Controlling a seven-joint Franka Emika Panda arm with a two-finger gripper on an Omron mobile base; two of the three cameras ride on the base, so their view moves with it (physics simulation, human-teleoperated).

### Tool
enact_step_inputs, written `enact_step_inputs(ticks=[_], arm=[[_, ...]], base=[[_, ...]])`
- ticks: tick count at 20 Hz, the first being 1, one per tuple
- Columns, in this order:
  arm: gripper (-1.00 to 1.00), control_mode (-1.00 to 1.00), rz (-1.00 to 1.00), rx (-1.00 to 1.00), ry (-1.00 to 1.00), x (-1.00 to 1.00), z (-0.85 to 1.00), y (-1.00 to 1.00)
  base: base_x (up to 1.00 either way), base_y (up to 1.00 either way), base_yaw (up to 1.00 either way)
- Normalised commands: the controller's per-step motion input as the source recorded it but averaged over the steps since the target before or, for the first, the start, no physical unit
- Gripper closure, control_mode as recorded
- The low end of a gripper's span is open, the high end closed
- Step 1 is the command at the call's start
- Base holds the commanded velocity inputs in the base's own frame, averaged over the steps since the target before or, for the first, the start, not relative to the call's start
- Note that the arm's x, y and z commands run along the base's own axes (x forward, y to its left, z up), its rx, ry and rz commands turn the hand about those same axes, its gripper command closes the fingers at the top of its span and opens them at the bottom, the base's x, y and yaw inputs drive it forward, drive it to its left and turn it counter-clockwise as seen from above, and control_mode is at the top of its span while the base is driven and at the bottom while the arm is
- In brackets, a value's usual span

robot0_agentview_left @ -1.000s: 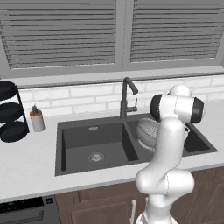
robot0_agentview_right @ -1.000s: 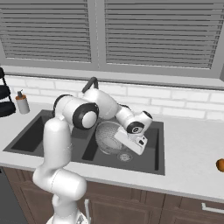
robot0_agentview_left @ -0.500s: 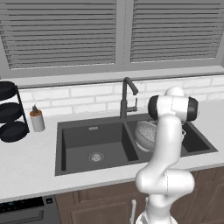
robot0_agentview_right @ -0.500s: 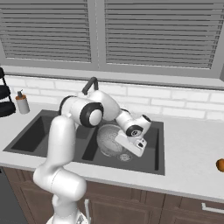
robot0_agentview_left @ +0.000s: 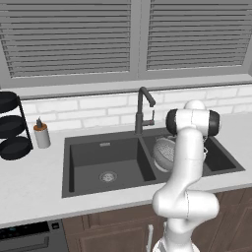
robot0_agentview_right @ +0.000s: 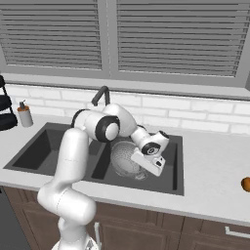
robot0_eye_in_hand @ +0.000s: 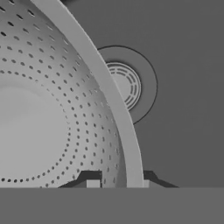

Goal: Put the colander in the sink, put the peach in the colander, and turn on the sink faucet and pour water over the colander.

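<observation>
The silver perforated colander [robot0_agentview_left: 165,150] sits tilted in the right basin of the dark grey sink [robot0_agentview_left: 88,162]. My gripper [robot0_agentview_right: 142,164] reaches down to its right rim. In the hand view the colander [robot0_eye_in_hand: 43,109] is very close, and my gripper [robot0_eye_in_hand: 118,183] has one fingertip on each side of its rim, open. The right basin's round drain [robot0_eye_in_hand: 124,85] lies just beyond the rim. The peach [robot0_agentview_right: 246,184] rests on the counter at the far right. The faucet [robot0_agentview_left: 142,106] stands behind the divider; no water runs from it.
A grey soap bottle with an orange cap [robot0_agentview_left: 42,135] and black stacked racks [robot0_agentview_left: 12,125] stand on the counter left of the sink. The left basin [robot0_agentview_right: 39,151] holds nothing. A tiled wall and window blinds close off the back.
The hand has sunk slightly in the right basin with the colander still between its fingers. The arm's upper joints shifted a little; nothing else moved.
</observation>
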Motion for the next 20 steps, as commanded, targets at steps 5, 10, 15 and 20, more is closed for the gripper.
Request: enact_step_inputs(ticks=[5, 10, 15, 20], arm=[[1.00, -1.00, 0.00, -0.05, 0.00, 0.10, -0.04, 0.06], [1.00, -1.00, 0.00, -0.06, 0.00, 0.01, -0.08, 0.06], [1.00, -1.00, 0.00, -0.07, 0.00, 0.00, -0.10, 0.08], [1.00, -1.00, 0.00, -0.07, 0.00, 0.00, -0.09, 0.08]], base=[[0.00, 0.00, 0.00], [0.00, 0.00, 0.00], [0.00, 0.00, 0.00], [0.00, 0.00, 0.00]])
